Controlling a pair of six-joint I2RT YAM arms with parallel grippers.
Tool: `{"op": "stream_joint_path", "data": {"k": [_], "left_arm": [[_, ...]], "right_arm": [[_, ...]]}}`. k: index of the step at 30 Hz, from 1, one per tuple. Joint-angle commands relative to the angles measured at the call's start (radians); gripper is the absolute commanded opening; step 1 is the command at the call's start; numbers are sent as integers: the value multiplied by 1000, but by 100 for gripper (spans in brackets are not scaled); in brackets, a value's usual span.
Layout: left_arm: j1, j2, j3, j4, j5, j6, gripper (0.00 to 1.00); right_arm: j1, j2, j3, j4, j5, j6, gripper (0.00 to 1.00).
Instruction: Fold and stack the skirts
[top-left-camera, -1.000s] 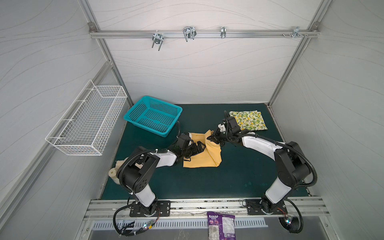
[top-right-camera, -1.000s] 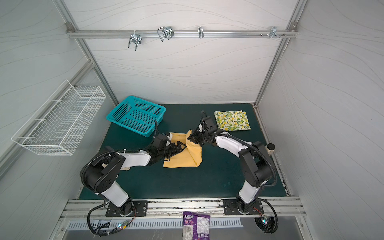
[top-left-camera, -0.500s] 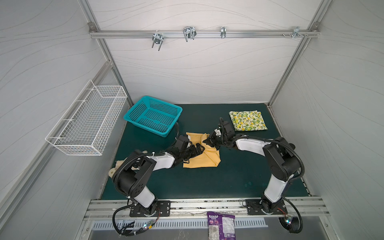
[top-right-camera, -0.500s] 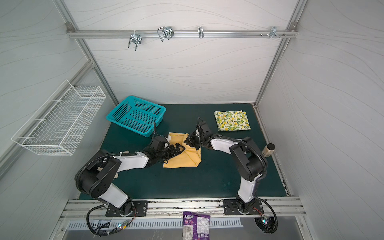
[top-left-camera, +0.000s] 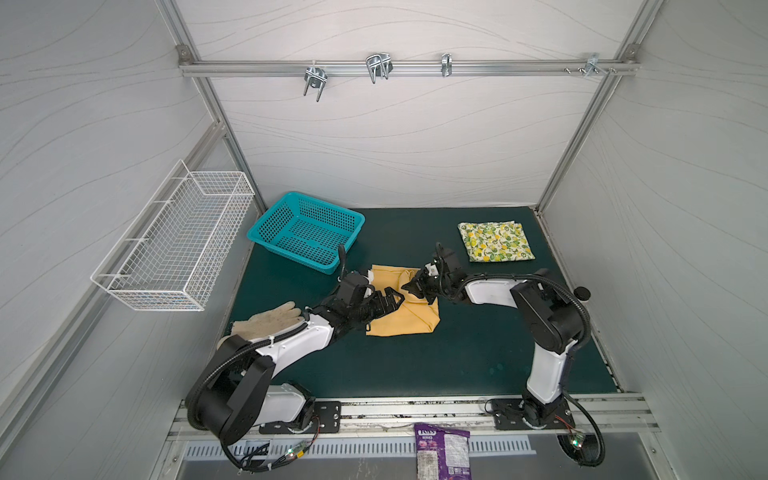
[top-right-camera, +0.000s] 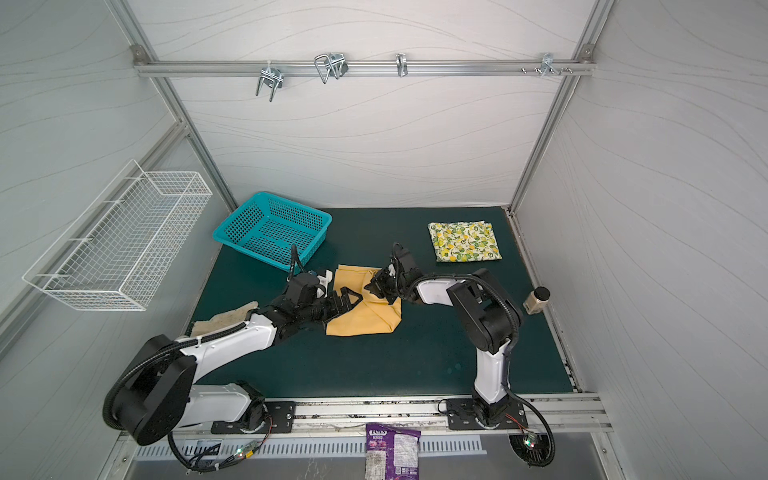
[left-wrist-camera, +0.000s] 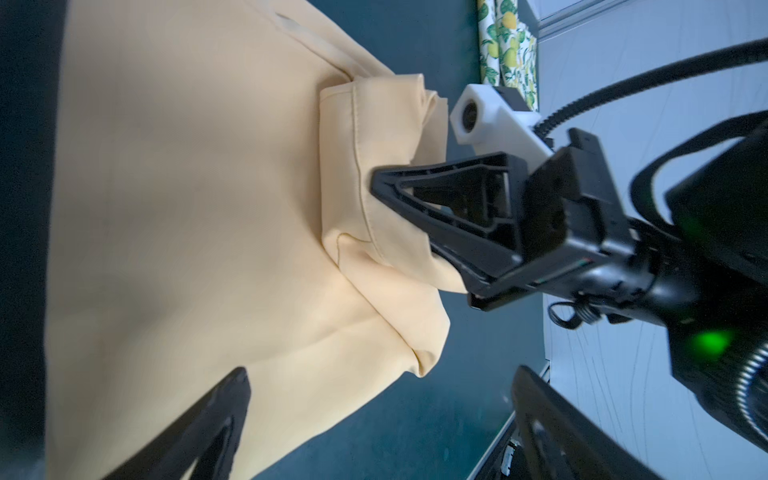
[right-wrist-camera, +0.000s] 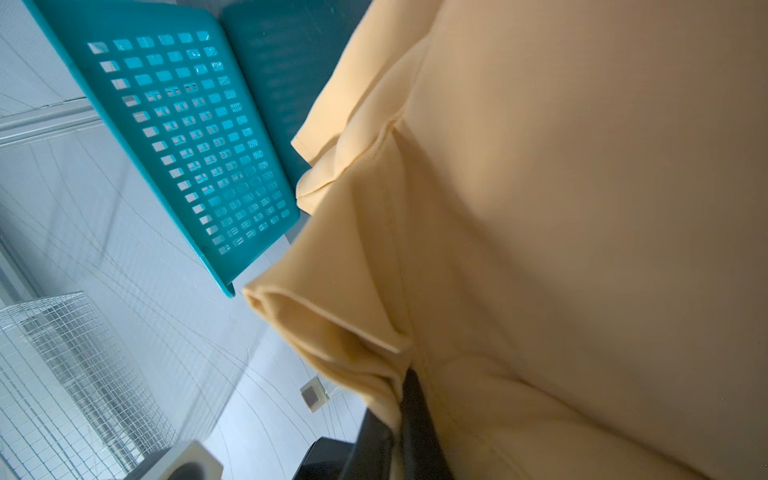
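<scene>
The mustard-yellow skirt (top-left-camera: 405, 316) (top-right-camera: 365, 318) lies partly folded mid-mat. My right gripper (top-left-camera: 411, 286) (top-right-camera: 372, 286) is shut on its raised, bunched edge; in the right wrist view the cloth (right-wrist-camera: 561, 208) is pinched between the dark fingers (right-wrist-camera: 411, 399). My left gripper (top-left-camera: 388, 301) (top-right-camera: 347, 300) hovers open over the skirt's left part, holding nothing. Its wide-apart fingers (left-wrist-camera: 224, 407) frame the cloth (left-wrist-camera: 187, 208) in the left wrist view, and the right gripper (left-wrist-camera: 378, 187) bites the fold. The lemon-print skirt (top-left-camera: 494, 242) (top-right-camera: 464, 242) lies folded at the back right.
A teal basket (top-left-camera: 306, 230) (right-wrist-camera: 187, 124) stands at the back left, close to the yellow skirt. A white wire basket (top-left-camera: 174, 241) hangs on the left wall. A beige work glove (top-left-camera: 266, 326) lies under the left arm. A small bottle (top-right-camera: 536, 299) stands at the right edge.
My right gripper has carried the skirt's edge leftward and toward the front, laying it over the rest. The left gripper has stayed open in nearly the same place.
</scene>
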Motion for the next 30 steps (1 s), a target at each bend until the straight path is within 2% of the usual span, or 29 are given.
{"op": "stream_joint_path", "data": {"k": [1,14,18,21,24,30], "left_arm": [[7,-23,-42,-30,-10,1,98],[7,133,-120,101,-28,-9,98],[7,183,-133,156,-16,-24,98],[7,204,-142,184,-13,-33,98],[7,208,-145,183,-17,-29,98],[7,199,-145,173,-31,-25,98]], "right_arm": [[10,33,-4,30,2,40,5],[33,82,-16,120,-3,97,6],[38,108,-18,173,-9,126,12],[43,128,-15,204,-15,141,12],[47,135,-20,217,-16,148,18],[56,142,-11,239,-24,159,40]]}}
